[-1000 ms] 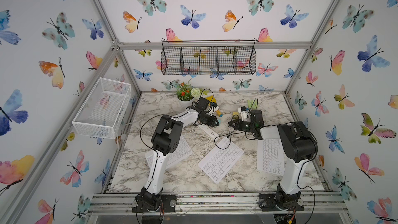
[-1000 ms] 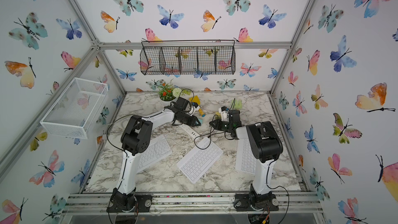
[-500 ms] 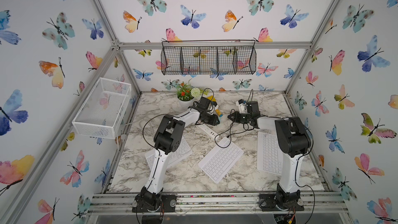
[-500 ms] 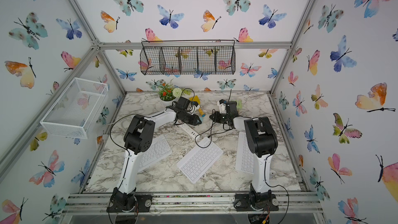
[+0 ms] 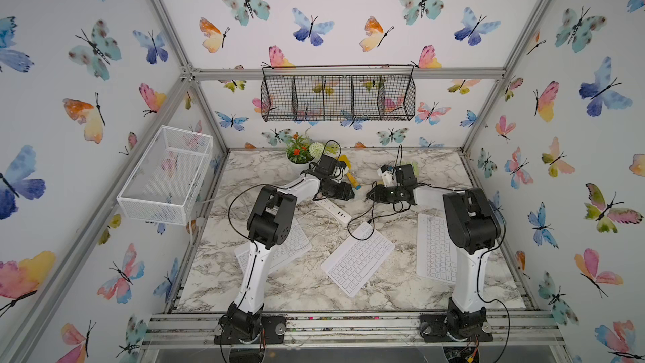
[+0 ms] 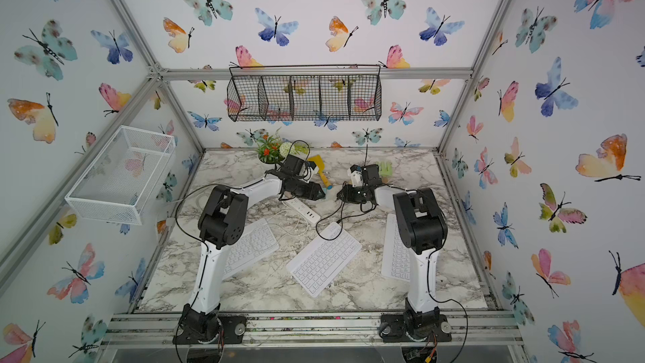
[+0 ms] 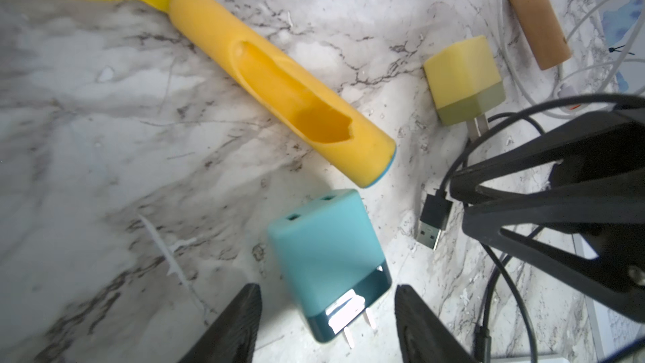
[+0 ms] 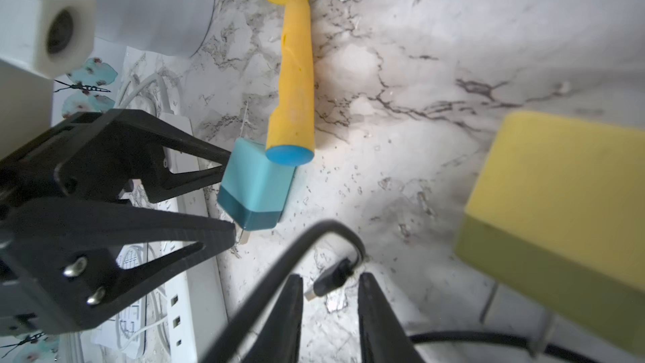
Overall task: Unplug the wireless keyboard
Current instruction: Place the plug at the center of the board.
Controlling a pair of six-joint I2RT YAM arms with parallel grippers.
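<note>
1. Step in hand: the unplugging itself looks done. The black cable's USB plug [image 7: 432, 222] lies bare on the marble counter [image 7: 104, 134], just beside the teal charger adapter [image 7: 326, 256] and out of its ports.
2. The left gripper [image 7: 326, 288] has its fingers apart on either side of the teal adapter. The adapter lies flat with prongs showing, and I judge that neither finger is pressing on it.
3. The right gripper [image 8: 330, 275] also has its fingers apart. The plug sits between the tips with a little space on each side, so it does not look clamped.
4. The wireless keyboard [image 5: 357, 260] lies askew in the middle of the counter, toward the near edge, between two other white keyboards. The black cable [image 5: 370, 216] runs from its far corner up to the grippers. I cannot tell whether that end is seated in the keyboard.
5. Both grippers and the teal adapter sit toward the far edge, near a yellow spatula [image 7: 279, 82], a yellow adapter [image 7: 462, 78] and the white power strip [image 5: 333, 209].
6. Next move, as I judge it: lift both arms straight up and clear. The loose cable loops close around the right fingers, so the arm should withdraw without snagging it or dragging the plug.
</note>
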